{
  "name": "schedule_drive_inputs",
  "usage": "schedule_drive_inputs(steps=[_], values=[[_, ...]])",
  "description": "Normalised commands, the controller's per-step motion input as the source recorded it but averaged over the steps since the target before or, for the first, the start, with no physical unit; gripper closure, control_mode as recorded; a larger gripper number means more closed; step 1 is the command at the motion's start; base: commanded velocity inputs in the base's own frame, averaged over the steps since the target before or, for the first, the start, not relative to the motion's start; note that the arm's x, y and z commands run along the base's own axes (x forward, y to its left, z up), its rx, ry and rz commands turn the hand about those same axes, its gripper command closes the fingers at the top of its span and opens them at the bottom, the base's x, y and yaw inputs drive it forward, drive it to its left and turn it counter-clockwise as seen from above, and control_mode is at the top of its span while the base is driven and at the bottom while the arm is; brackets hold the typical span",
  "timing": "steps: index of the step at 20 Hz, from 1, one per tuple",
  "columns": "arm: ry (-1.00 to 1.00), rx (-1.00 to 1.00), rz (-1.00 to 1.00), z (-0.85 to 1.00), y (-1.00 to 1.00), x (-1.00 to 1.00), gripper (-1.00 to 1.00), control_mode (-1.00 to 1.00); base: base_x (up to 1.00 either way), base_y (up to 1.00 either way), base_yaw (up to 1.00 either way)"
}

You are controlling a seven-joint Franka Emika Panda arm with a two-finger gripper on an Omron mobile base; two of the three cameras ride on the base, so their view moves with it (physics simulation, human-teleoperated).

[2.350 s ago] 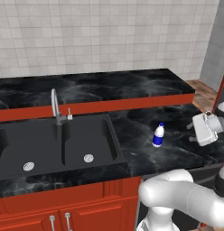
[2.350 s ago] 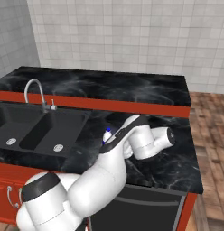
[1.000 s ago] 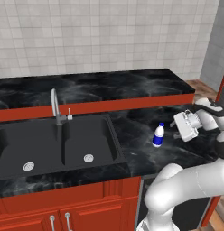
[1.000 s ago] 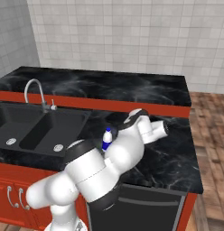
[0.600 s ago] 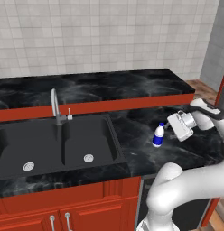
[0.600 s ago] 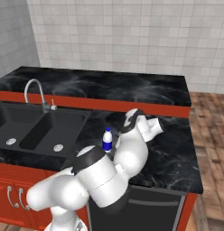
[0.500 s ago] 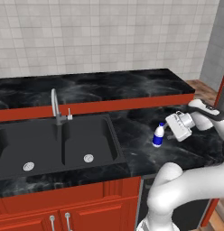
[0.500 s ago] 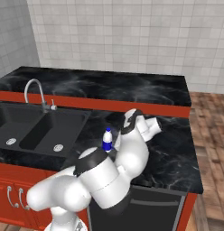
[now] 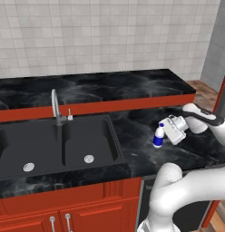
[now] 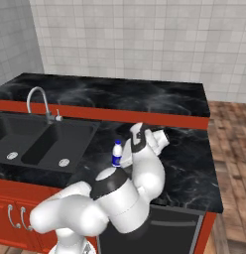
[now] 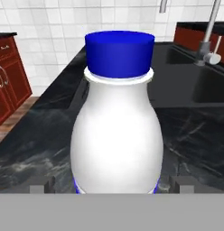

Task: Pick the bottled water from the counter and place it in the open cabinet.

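Observation:
The bottled water (image 9: pixel 158 136), white with a blue cap and blue label band, stands upright on the black marble counter (image 9: pixel 132 156) just right of the sink. My gripper (image 9: pixel 164 132) reaches in level from the right, open, its fingers on either side of the bottle. In the hand view the bottled water (image 11: pixel 117 122) looms very close, and a fingertip (image 11: pixel 40 187) peeks out at each side of its base. From the right base view the bottled water (image 10: pixel 116 153) stands just left of my wrist. The open cabinet is out of view.
A black double sink (image 9: pixel 41 145) with a chrome faucet (image 9: pixel 55 106) lies left of the bottle. Behind runs a raised black ledge (image 9: pixel 110 86) with a red front, under a tiled wall. Red base cabinets (image 9: pixel 64 213) are below. The counter ends at the right over wooden floor (image 10: pixel 234 163).
The hand has swung left across the counter and closed in on the bottle until its open fingers flank it. The bottle has not moved.

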Motion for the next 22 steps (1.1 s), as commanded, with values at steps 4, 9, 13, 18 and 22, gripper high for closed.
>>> schedule_drive_inputs(steps=[4,9,13,18,22], values=[[0.02,0.00,0.04,-0.11,0.19,0.00,-1.00,-1.00,0.00,0.00,0.00],[0.04,0.01,0.04,-0.11,0.12,0.00,-1.00,-1.00,0.00,0.00,0.00],[0.05,0.02,0.04,-0.10,0.06,0.01,-1.00,-1.00,0.00,0.00,0.00],[0.05,0.03,0.04,-0.08,0.00,0.00,1.00,-1.00,0.00,0.00,0.00],[0.01,0.02,0.01,-0.01,0.00,0.00,1.00,-1.00,0.00,0.00,0.00]])
